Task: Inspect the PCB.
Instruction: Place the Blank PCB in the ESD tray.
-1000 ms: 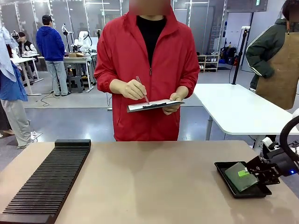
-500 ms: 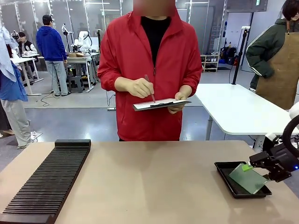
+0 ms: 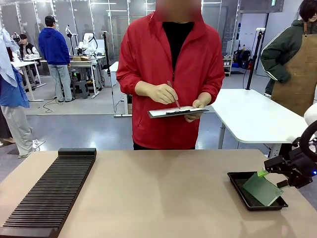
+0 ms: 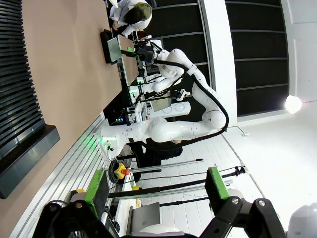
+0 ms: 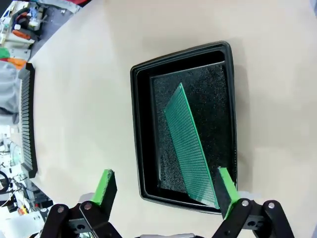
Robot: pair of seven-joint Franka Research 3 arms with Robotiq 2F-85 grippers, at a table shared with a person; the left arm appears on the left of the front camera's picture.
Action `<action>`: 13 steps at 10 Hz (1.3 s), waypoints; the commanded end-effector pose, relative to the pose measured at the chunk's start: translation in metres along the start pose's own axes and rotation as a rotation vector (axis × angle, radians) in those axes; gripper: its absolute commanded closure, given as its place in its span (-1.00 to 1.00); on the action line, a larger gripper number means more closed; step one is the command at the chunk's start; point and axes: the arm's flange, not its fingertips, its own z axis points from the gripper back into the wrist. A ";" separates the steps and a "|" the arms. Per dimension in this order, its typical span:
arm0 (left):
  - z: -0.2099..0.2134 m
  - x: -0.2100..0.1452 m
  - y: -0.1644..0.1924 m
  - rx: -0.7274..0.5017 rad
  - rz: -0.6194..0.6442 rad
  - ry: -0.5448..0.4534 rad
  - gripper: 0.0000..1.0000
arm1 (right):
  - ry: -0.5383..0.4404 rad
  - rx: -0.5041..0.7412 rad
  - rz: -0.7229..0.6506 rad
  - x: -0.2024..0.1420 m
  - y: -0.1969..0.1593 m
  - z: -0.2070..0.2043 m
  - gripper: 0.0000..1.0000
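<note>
While tilted in the black tray (image 5: 143, 148), the green perforated PCB (image 5: 190, 153) (edge-up) runs lengthwise along it; right gripper (image 5: 163, 191) gapes, holding nothing.

PCB (image 3: 262, 189) lies tilted in the tray (image 3: 239, 184) at the tabletop's (image 3: 158, 198) right end, one edge on the tray's rim. Right gripper (image 3: 271, 175) just above it. Slotted rack (image 3: 52, 191) along the left edge. Person with clipboard (image 3: 177, 112) behind the far side.

Dotted green PCB (image 5: 190, 153), speckled black tray (image 5: 143, 148), red jacket (image 3: 171, 64).
</note>
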 end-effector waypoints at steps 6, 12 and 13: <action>0.001 0.004 -0.003 0.005 0.004 0.000 -1.00 | -0.078 -0.112 -0.016 0.008 0.027 0.045 -1.00; 0.001 0.004 -0.003 0.005 0.004 0.000 -1.00 | -0.091 -0.107 -0.001 0.014 0.019 0.049 -1.00; 0.001 0.004 -0.003 0.005 0.004 0.000 -1.00 | -0.091 -0.107 -0.001 0.014 0.019 0.049 -1.00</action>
